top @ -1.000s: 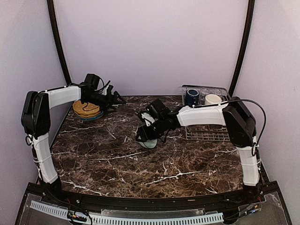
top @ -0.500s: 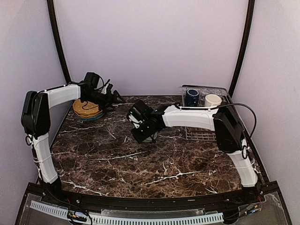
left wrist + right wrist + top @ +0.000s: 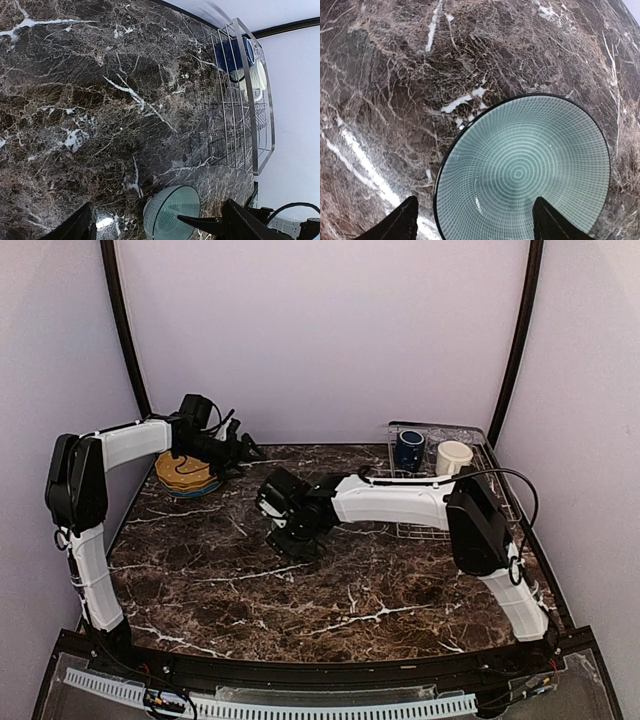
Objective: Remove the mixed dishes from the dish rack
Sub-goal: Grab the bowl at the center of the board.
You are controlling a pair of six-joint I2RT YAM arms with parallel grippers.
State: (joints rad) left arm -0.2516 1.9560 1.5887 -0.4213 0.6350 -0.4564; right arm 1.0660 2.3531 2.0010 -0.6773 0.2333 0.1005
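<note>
right wrist view looks straight down on the small pale greenish bowl [image 3: 520, 175], which sits upright on the dark marble table [image 3: 380, 75]. the right gripper [image 3: 475, 198] hangs over it with its two fingers spread wide, one off the bowl's left rim and one over its near right edge. i can't see them pressing on it.

from the top camera, that arm reaches across to the middle of the table, its forearm passing over the front part of the dish rack [image 3: 482, 437] at the far right. the dark navy mug [image 3: 408, 448] and cream mug [image 3: 454, 454] stand side by side at the rack's far end.

at far left, the yellow plates [image 3: 185, 473] are stacked on the table with the blue dotted plate [image 3: 192, 492] peeking out underneath. the left gripper [image 3: 245, 450] hovers just beside that stack, fingers spread apart and holding nothing.
</note>
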